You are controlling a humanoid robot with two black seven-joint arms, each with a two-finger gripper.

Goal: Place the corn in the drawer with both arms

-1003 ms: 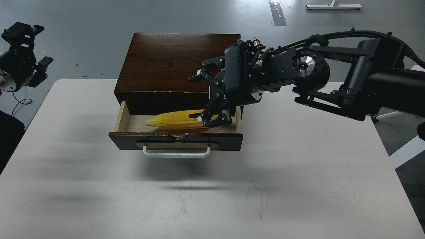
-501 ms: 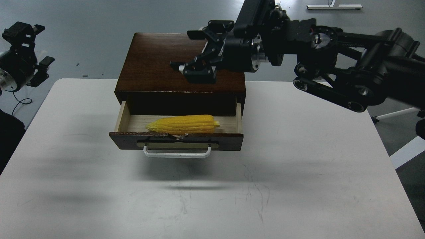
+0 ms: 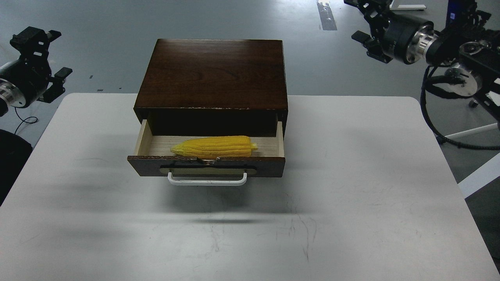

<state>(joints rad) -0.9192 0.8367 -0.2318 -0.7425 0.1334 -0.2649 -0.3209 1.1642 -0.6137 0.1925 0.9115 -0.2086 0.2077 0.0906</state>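
Note:
The yellow corn [image 3: 214,146] lies lengthwise inside the open drawer [image 3: 146,143] of the dark brown wooden box [image 3: 211,74], tip pointing left. The drawer stands pulled out, with its white bar handle [image 3: 207,180] toward me. My right gripper [image 3: 367,23] is far up at the top right, off the table, holding nothing; its fingers are too small and dark to tell apart. My left gripper [image 3: 43,58] hangs at the far left edge, beyond the table, also too dark to read.
The box stands at the back middle of a white table [image 3: 351,203]. Grey floor lies behind. A white stand leg shows at the right edge [image 3: 472,130].
My right gripper let go of the corn in the drawer, rose over the box top, then pulled back to the top right. The corn stays in the drawer. The left arm barely moved.

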